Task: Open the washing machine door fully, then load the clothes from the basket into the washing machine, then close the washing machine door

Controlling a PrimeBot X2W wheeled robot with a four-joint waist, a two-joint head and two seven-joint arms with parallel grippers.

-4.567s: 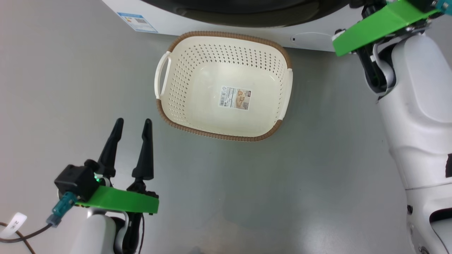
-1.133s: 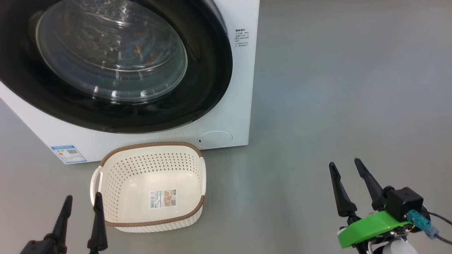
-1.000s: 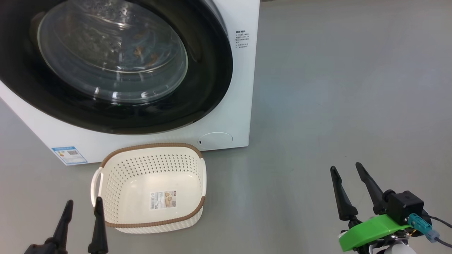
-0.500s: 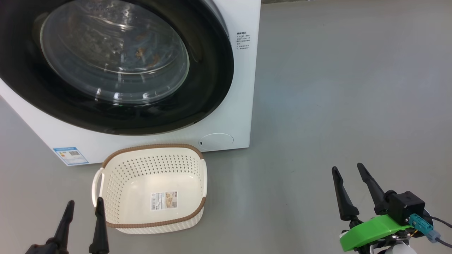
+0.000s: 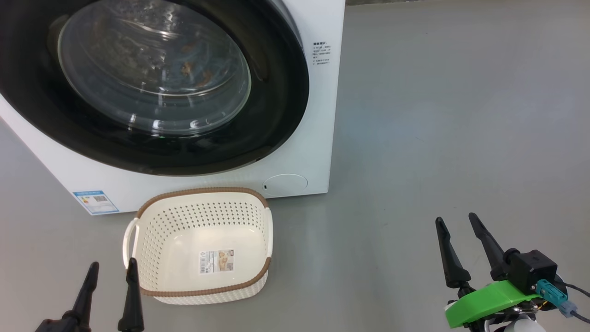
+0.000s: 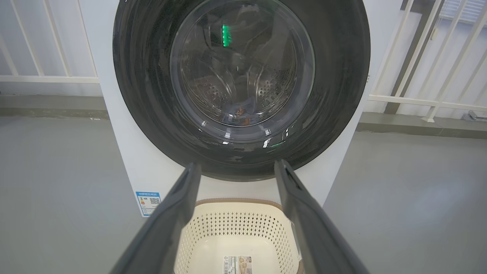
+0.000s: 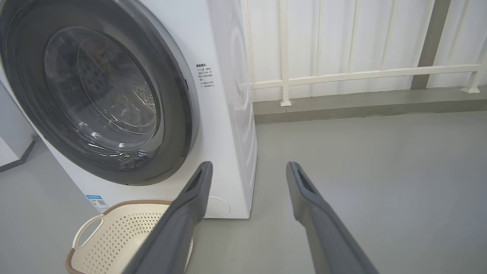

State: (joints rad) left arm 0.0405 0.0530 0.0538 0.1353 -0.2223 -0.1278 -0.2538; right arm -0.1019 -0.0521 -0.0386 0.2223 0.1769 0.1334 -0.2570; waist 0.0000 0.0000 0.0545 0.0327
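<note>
The white washing machine (image 5: pixel 295 152) stands at the upper left with its glossy black round door (image 5: pixel 276 106) closed. Through the glass window, bits of the blue and orange-brown clothes (image 5: pixel 193 76) lie inside the drum, also seen as clothes (image 6: pixel 241 112) low in the drum. The cream basket (image 5: pixel 203 290) sits on the floor before the machine with only a label on its base. My left gripper (image 5: pixel 113 266) is open just left of the basket's near corner. My right gripper (image 5: pixel 456 220) is open over bare floor at lower right. Neither holds anything.
Grey floor (image 5: pixel 438 115) stretches to the right of the machine. A white railing (image 7: pixel 361 74) and a low grey kerb (image 7: pixel 361 104) run behind it. A blue energy sticker (image 5: pixel 96 201) and a round flap (image 5: pixel 285 182) mark the machine's lower front.
Since the oldest frame the head view has swung up from the basket to the machine front, and both grippers now rest low. Over the last second only a slight view drift.
</note>
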